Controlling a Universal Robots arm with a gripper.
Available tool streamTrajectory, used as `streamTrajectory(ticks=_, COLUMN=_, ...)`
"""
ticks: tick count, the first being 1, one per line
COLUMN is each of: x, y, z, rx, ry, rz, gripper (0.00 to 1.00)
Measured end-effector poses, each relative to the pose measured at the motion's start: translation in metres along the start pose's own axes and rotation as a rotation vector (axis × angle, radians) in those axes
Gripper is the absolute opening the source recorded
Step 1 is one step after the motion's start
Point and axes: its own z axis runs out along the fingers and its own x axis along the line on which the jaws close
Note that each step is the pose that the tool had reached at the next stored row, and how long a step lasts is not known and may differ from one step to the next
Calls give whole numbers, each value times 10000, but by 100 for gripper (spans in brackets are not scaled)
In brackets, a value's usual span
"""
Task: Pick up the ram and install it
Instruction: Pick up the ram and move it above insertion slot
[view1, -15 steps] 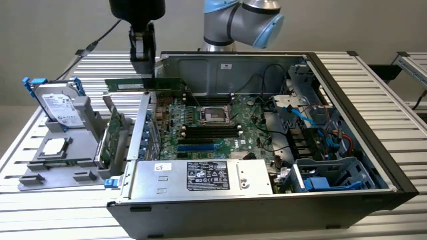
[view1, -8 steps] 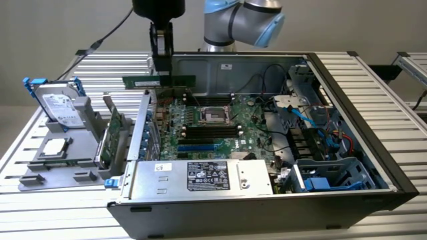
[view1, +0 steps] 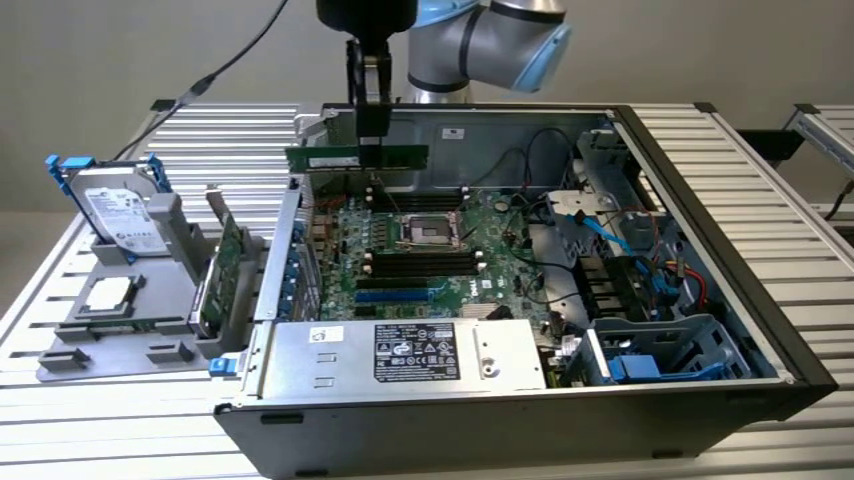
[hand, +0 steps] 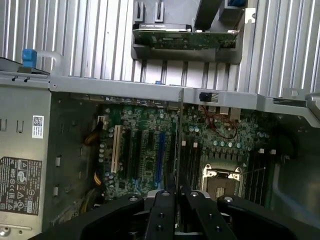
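Note:
The ram (view1: 327, 157) is a long narrow green stick, held level above the back of the open computer case (view1: 747, 300). My gripper (view1: 370, 140) hangs straight down and is shut on the stick's upper edge near its middle. In the wrist view the ram (hand: 177, 130) appears edge-on as a thin line running out from my gripper (hand: 176, 194), over the green motherboard (hand: 145, 150). The long black memory slots (view1: 420, 262) lie below, in front of the CPU socket (view1: 430, 228). The stick is well above the board and touches nothing.
A grey holder (view1: 120, 310) at the exterior view's left carries a hard drive (view1: 118, 210) and a green expansion card (view1: 227, 265). The power supply (view1: 400, 355) fills the case front. Cables and a blue drive cage (view1: 654, 350) crowd the case's right side.

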Motion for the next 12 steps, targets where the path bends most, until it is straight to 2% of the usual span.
streamTrajectory(ticks=6, x=-73, y=-235, z=18, rx=110, ry=13, rz=6, gripper=14)
streamTrajectory(ticks=12, x=-143, y=-408, z=58, rx=117, ry=20, rz=20, gripper=14)
